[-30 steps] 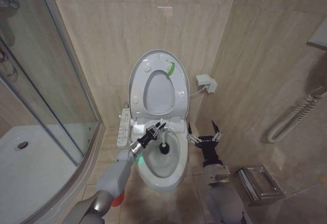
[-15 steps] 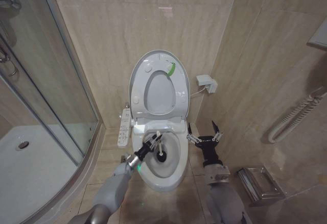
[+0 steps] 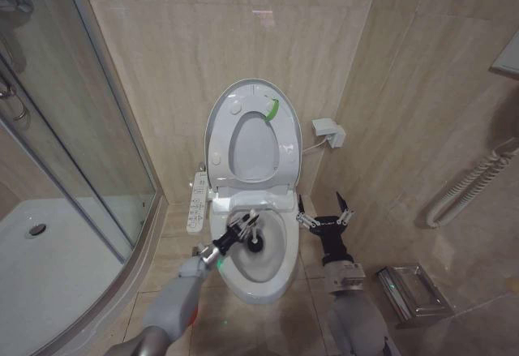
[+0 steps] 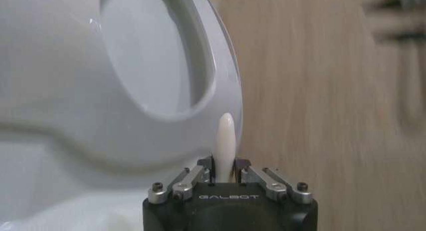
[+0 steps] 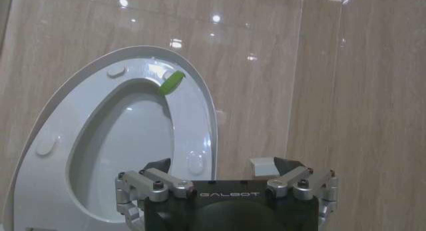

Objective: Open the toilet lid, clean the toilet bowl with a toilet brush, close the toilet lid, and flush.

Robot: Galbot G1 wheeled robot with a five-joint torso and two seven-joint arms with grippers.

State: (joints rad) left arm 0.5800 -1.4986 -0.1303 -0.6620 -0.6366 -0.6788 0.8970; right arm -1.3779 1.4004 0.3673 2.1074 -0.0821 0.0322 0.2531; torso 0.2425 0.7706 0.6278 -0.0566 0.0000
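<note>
Over the open toilet bowl (image 3: 258,275), the left gripper (image 3: 242,228) has its fingers clamped on the white handle of the toilet brush (image 3: 255,238), whose dark bristle head sits down inside the basin. Behind it the toilet lid (image 3: 220,125) stands upright against the tiled wall, the seat raised with it. Just beside the bowl's right rim, the right gripper (image 3: 324,212) hovers with fingers spread apart, holding nothing.

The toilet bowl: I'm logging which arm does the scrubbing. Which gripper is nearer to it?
Left. The left gripper is over the toilet bowl, shut on the toilet brush with its head inside. The right gripper hangs open beside the bowl's right.
</note>
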